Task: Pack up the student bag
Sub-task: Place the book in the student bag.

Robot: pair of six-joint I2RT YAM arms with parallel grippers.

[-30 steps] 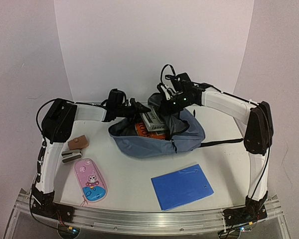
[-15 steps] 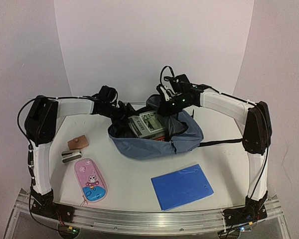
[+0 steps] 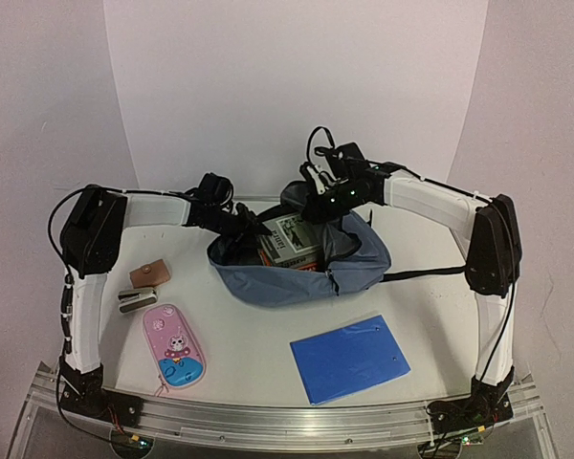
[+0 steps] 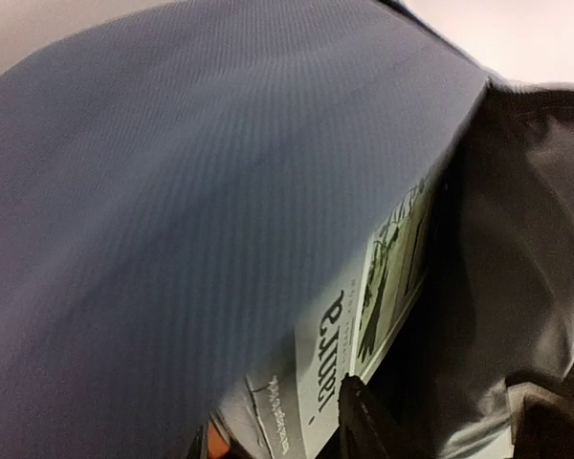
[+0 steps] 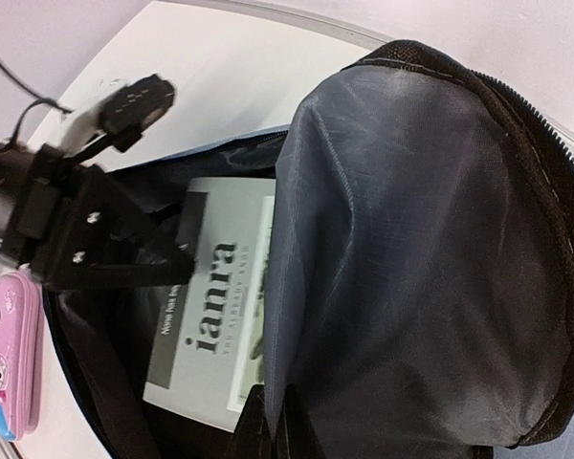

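Slate-blue student bag (image 3: 301,277) pinched by right end effector (image 5: 268,430).

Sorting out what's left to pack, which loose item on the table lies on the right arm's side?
The flat blue folder; the brown pouch, stapler and pink case all lie left.

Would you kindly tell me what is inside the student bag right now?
A white book marked "ianra" lies inside the student bag, an orange sliver at its edge. The book and the bag's grey lining hide anything deeper.
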